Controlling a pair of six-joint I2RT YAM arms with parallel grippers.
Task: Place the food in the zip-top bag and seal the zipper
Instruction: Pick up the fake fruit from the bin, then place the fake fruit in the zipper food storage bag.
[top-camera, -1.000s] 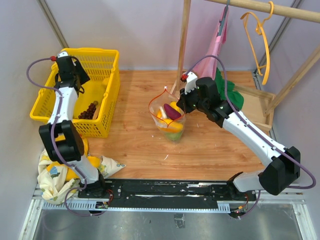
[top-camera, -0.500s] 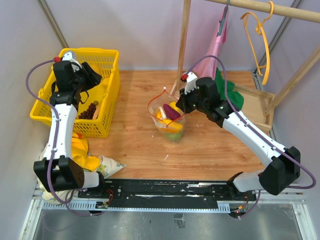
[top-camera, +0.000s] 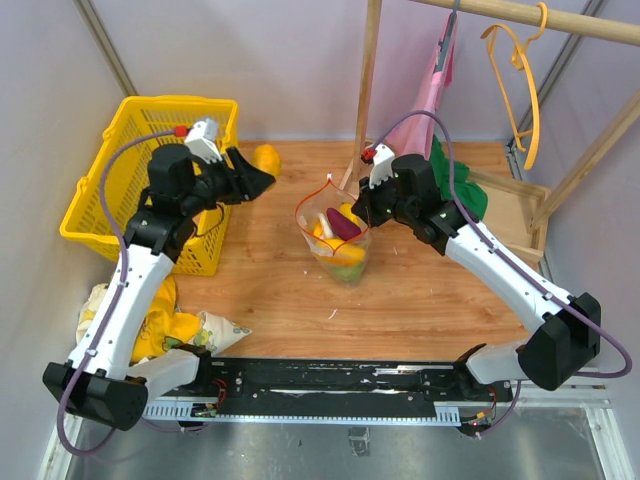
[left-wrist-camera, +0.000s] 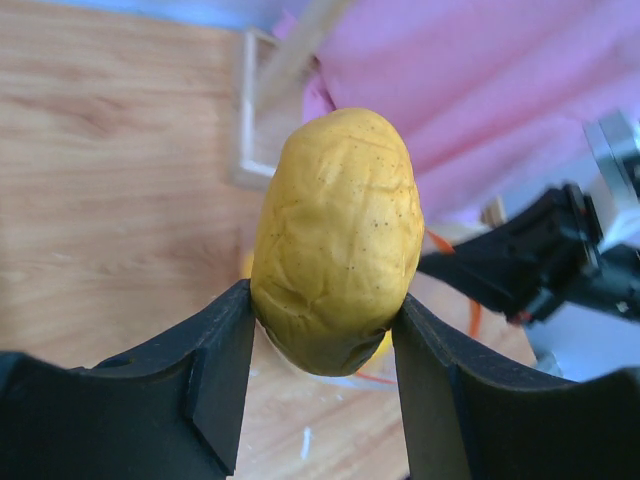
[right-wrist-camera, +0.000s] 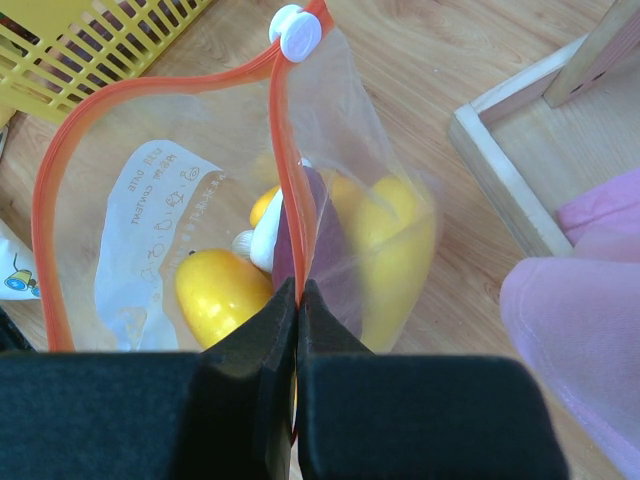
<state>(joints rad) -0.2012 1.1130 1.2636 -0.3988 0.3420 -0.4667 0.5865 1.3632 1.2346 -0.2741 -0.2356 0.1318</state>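
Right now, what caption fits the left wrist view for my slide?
Left gripper clamps a yellow toy potato in the air over the wooden table.

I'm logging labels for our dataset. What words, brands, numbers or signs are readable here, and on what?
On the bag, a white patch: several printed lines, too blurred to read.
On the snack packet near the left arm's base: coloured print, too small to read.
On the toy potato in the left end effector: no text.
Nothing else is legible.
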